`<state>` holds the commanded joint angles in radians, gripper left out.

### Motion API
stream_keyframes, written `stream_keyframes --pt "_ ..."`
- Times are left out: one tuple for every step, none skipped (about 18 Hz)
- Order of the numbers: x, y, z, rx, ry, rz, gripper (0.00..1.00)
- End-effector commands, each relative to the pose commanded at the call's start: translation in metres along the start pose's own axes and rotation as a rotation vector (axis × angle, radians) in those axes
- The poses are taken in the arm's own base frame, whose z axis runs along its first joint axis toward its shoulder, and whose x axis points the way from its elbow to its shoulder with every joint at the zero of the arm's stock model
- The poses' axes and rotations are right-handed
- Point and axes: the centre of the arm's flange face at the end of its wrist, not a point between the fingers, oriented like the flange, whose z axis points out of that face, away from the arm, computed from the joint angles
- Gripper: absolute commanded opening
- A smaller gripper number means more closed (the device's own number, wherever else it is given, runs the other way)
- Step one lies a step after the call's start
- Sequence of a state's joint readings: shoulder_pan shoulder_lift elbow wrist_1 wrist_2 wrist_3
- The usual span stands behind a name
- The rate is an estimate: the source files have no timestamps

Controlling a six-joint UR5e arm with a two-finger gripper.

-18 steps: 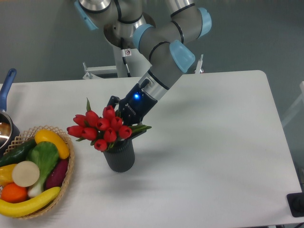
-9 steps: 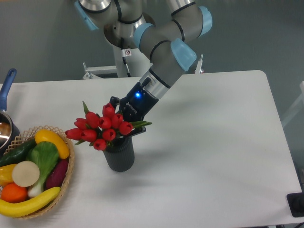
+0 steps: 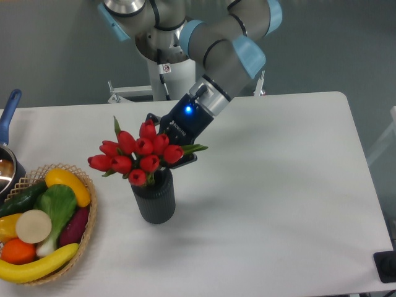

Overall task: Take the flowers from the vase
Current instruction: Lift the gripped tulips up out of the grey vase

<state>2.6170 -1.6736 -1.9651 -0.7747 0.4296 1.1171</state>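
Flowers: the flowers [image 3: 137, 154], red tulip buds with green leaves, sit bunched just above the mouth of the vase, spreading wider than it and leaning out to the left. Their stems cannot be seen, so I cannot tell whether they are clear of the rim.
Vase: the vase [image 3: 153, 199], a dark grey ribbed pot, stands upright on the table, left of middle and towards the near side.
Gripper: the gripper [image 3: 168, 150] comes in from the far right, slanting down into the back of the bunch. Its tips are buried among the buds and leaves; it looks pinched on the flowers, but the fingers themselves are hidden. A blue light glows on its body.
Arm: the arm [image 3: 226, 52] reaches down from its base at the far edge of the table.
Basket: the woven basket [image 3: 93, 214] sits at the near left, just beside the vase but apart from it, holding fruit and vegetables.
Pot: the blue-handled pot [image 3: 8, 124] is cut off at the left edge.
Table: the table [image 3: 278, 185] is white.
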Motion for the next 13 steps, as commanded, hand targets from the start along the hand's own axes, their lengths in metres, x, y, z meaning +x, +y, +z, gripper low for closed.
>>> stream_keyframes --pt "-0.001 -0.006 -0.001 0.005 -0.002 -0.033 0.37" --pt "-0.001 -0.010 -0.002 0.007 -0.004 -0.056 0.37" --pt "-0.001 -0.016 -0.004 0.009 -0.008 -0.059 0.37" --pt "0.000 -0.018 -0.005 0.011 -0.008 -0.057 0.37" --pt "0.000 -0.020 -0.005 0.013 -0.008 -0.059 0.37" --pt "0.000 -0.021 -0.006 0.014 -0.009 -0.062 0.37" --pt "0.002 -0.025 -0.008 0.016 -0.013 -0.054 0.37" --pt "0.004 -0.030 -0.010 0.018 -0.015 -0.044 0.37" --pt "0.006 -0.036 -0.012 0.026 -0.016 -0.045 0.37" --pt "0.006 -0.042 -0.013 0.036 -0.014 -0.062 0.37" --pt "0.006 -0.049 -0.015 0.045 -0.012 -0.068 0.37" --pt "0.005 -0.057 -0.018 0.050 -0.017 -0.071 0.37" --pt "0.003 -0.062 -0.021 0.053 -0.023 -0.084 0.37"
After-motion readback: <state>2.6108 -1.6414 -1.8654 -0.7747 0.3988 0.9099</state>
